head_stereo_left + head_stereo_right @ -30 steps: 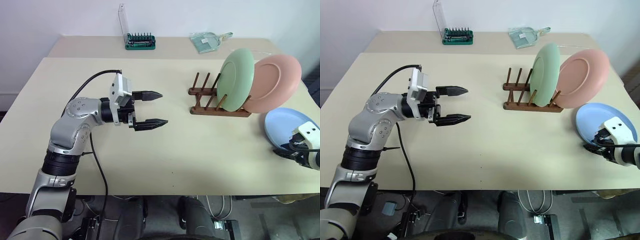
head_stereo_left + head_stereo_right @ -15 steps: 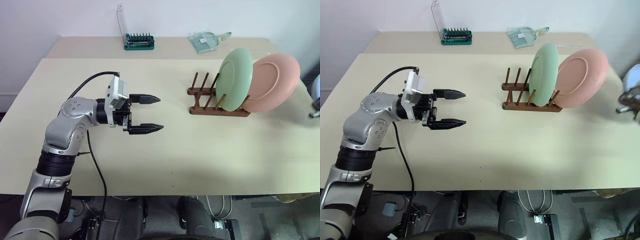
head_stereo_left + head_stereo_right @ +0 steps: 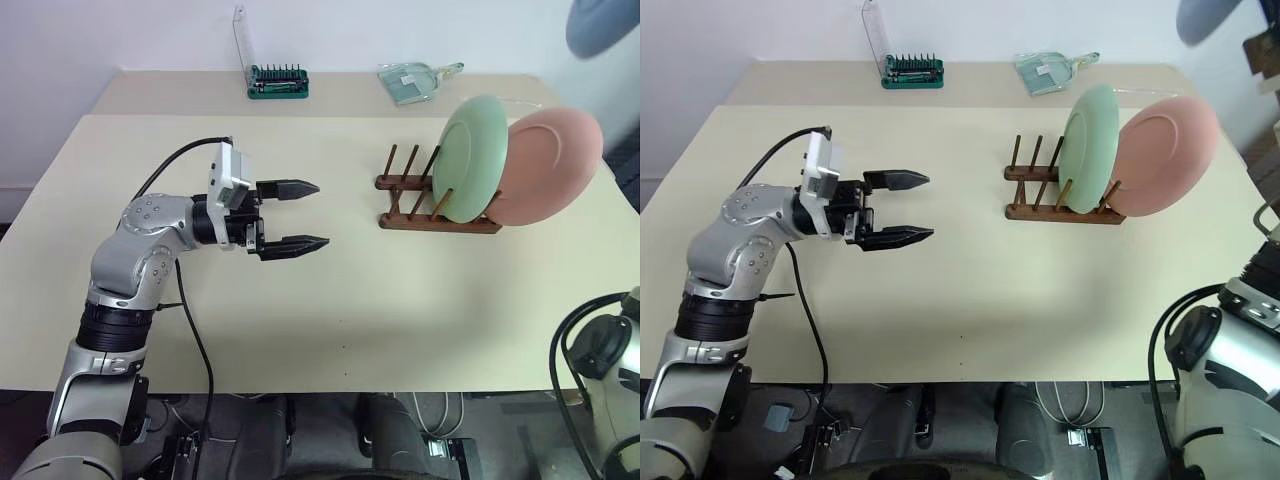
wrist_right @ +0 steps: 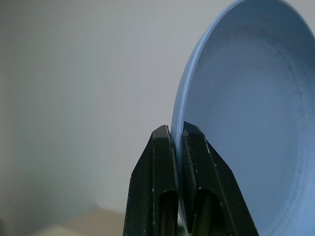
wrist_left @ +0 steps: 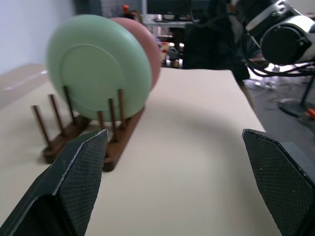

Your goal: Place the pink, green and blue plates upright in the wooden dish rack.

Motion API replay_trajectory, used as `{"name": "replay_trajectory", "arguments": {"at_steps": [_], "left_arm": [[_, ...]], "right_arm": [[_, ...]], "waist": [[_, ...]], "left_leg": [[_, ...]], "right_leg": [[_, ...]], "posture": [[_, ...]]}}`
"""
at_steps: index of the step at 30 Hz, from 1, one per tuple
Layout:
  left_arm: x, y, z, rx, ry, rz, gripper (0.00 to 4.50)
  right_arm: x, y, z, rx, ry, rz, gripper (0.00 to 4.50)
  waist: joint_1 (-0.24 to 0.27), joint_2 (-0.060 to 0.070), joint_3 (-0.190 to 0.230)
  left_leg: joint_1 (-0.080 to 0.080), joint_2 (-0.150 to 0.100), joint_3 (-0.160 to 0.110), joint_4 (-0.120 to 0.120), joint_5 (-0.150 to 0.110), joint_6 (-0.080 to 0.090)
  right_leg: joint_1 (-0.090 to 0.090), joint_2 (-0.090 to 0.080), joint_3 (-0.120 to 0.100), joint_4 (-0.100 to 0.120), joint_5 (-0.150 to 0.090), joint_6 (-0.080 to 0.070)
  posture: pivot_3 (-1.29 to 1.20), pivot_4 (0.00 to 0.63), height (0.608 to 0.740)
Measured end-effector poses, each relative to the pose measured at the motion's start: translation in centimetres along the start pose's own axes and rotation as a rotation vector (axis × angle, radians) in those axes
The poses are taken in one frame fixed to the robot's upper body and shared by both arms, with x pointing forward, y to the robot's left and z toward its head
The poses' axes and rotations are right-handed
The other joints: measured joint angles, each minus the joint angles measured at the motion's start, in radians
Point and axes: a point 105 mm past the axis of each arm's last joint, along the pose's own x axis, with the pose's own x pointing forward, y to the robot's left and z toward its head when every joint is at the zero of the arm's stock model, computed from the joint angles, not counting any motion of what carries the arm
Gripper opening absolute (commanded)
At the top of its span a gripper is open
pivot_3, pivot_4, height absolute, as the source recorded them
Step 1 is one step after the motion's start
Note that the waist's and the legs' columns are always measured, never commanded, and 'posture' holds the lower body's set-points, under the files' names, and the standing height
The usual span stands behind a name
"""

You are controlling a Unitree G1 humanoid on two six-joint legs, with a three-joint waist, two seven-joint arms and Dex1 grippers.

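The right claw [image 4: 178, 140] is clenched on the rim of the blue plate [image 4: 246, 118], one black finger on each face of the edge, and the plate stands up beyond its fingertips against a pale wall. In the head views that blue plate [image 3: 603, 24] shows high at the right, well above the counter [image 3: 330, 300] and above the pink plate [image 3: 548, 165]. The left claw [image 3: 300, 214] hangs released over the counter, its two black fingers spread wide and lying about level, pointing toward the wooden dish rack [image 3: 410, 205], which sits well apart from it straight along the line of its fingers. The green plate [image 3: 470, 158] stands upright between the rack's pegs at the end farther from the left claw, and the pink plate leans just behind it, on the side away from that claw, touching or nearly touching it. The nearer peg slots stand bare. Beyond the left claw, near the counter's far edge, sit a green bit holder [image 3: 279, 82] with its clear lid raised and a clear dustpan [image 3: 415, 80].
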Motion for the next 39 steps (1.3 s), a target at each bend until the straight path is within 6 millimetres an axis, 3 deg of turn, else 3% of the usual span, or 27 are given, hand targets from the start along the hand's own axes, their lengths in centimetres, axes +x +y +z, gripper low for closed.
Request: {"name": "replay_trajectory", "arguments": {"at_steps": [7, 13, 19, 39], "left_arm": [[-0.7, 0.1, 0.2, -0.004, -0.001, 0.035, 4.5], [-2.2, 0.5, 0.0, 0.001, 0.034, 0.08, 4.5], [-2.8, 0.7, -0.3, -0.004, 0.045, 0.117, 4.5], [-2.7, 0.7, -0.2, 0.004, 0.046, 0.128, 4.5]], "right_arm": [[0.4, 3.0, -3.4, 0.537, 0.035, 0.132, 0.05], [-0.9, 3.8, -7.9, 0.709, 0.15, 0.095, 0.05], [-3.1, 3.4, -11.4, 0.727, 0.25, 0.017, 0.05], [-3.6, 3.1, -11.9, 0.526, 0.383, 0.036, 0.05]], "waist": [[-0.004, 0.0, 0.0], [-0.002, 0.0, 0.0], [-0.003, 0.0, 0.0], [-0.003, 0.0, 0.0]], "left_leg": [[0.0, 0.001, 0.0, -0.001, 0.0, 0.0], [0.0, 0.001, 0.0, -0.001, 0.0, 0.0], [0.0, 0.001, 0.0, -0.001, 0.0, 0.0], [0.0, 0.001, 0.0, -0.001, 0.0, 0.0]], "right_leg": [[-0.002, 0.001, 0.0, 0.003, 0.0, -0.001], [-0.002, 0.001, 0.0, 0.003, 0.0, -0.001], [-0.002, 0.001, 0.001, 0.003, 0.0, -0.001], [-0.003, 0.001, 0.001, 0.002, 0.0, -0.001]], "posture": [[0.0, 0.15, 0.724], [0.0, 0.15, 0.724], [0.0, 0.15, 0.724], [0.0, 0.15, 0.724]]}}
